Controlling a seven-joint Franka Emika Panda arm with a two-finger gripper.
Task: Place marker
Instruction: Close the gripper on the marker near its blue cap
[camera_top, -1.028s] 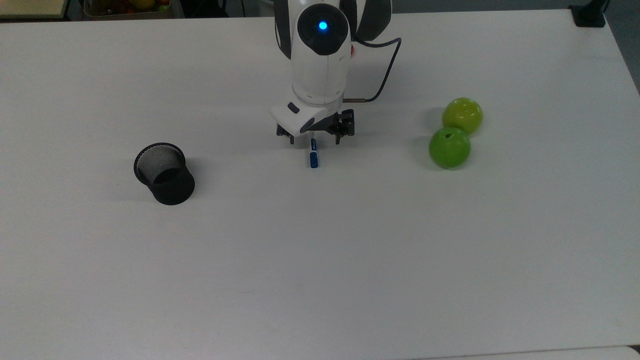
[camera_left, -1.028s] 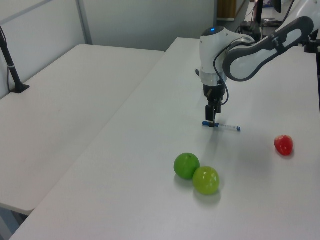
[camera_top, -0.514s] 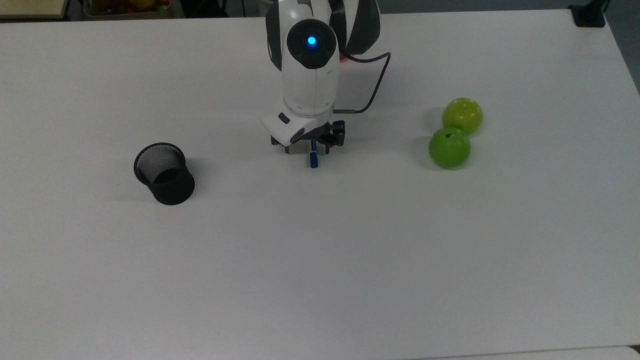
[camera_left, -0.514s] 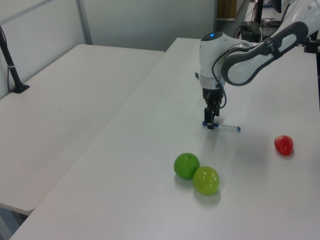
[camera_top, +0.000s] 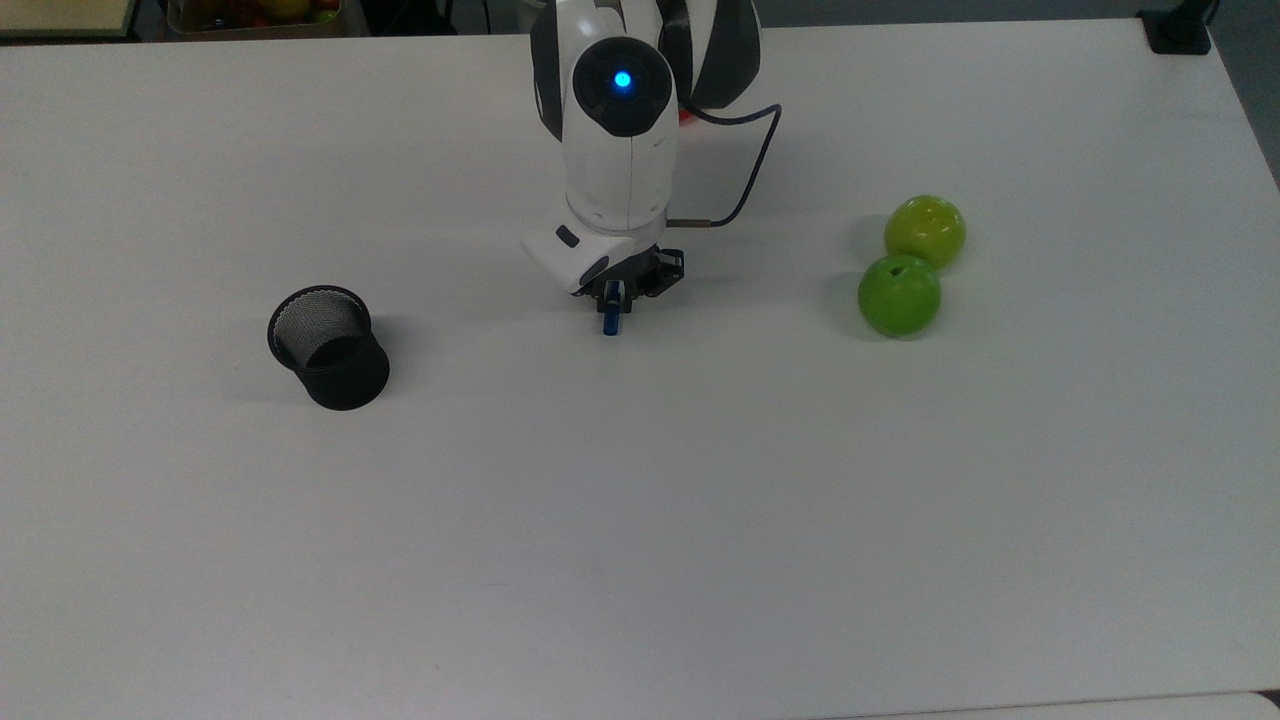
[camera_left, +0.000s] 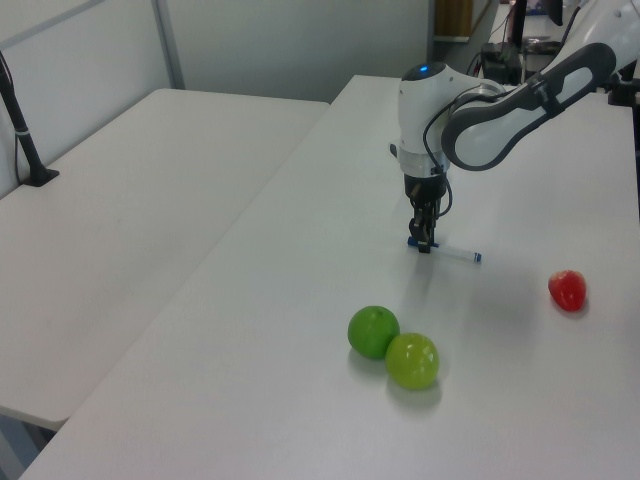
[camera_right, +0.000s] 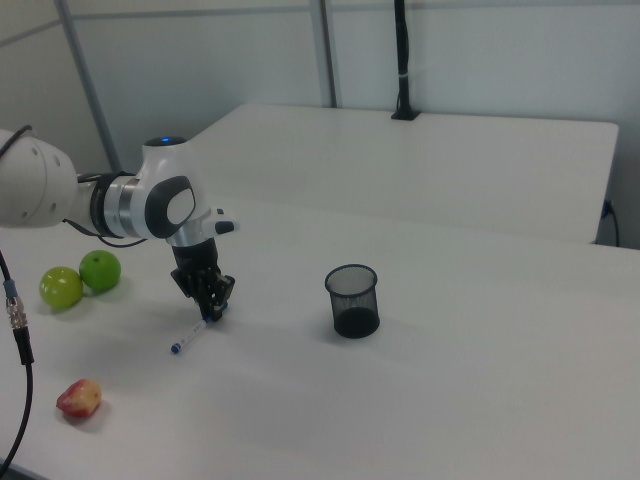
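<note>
Two green apples (camera_top: 910, 265) are seen side by side, touching, on the white desk (camera_top: 700, 500) toward the top view's right, and a black mesh cup (camera_top: 328, 347) stands upright toward the top view's left. Between them, the hand (camera_top: 613, 292) is lowered close to the desk with its fingers drawn narrowly together on the marker (camera_top: 610, 316). Just the blue cap end is seen sticking out below the hand toward the bottom of the top view (the rest of the pen is covered by the arm). A dark cable (camera_top: 745, 160) loops from the arm's wrist.

From the left view, the hand (camera_left: 424, 240) is seen pointing straight down, its fingertips closed on the marker (camera_left: 446, 251) near its blue-capped end. The marker lies nearly flat on the desk (camera_left: 300, 330), its white barrel running toward the left view's right and ending in a small blue tip. The two apples (camera_left: 393, 346) sit nearer the camera, well apart from the hand, and a red fruit (camera_left: 567, 289) lies on the left view's right.

From the right view, the hand (camera_right: 211, 299) is seen clamped on the upper end of the marker (camera_right: 192, 334), whose barrel slants down toward the right view's left. The mesh cup (camera_right: 352, 299) stands apart on the right view's right side of the hand. The apples (camera_right: 80, 278) rest at the right view's left, and the red fruit (camera_right: 79, 397) lies nearer the front edge of the desk (camera_right: 450, 400).
</note>
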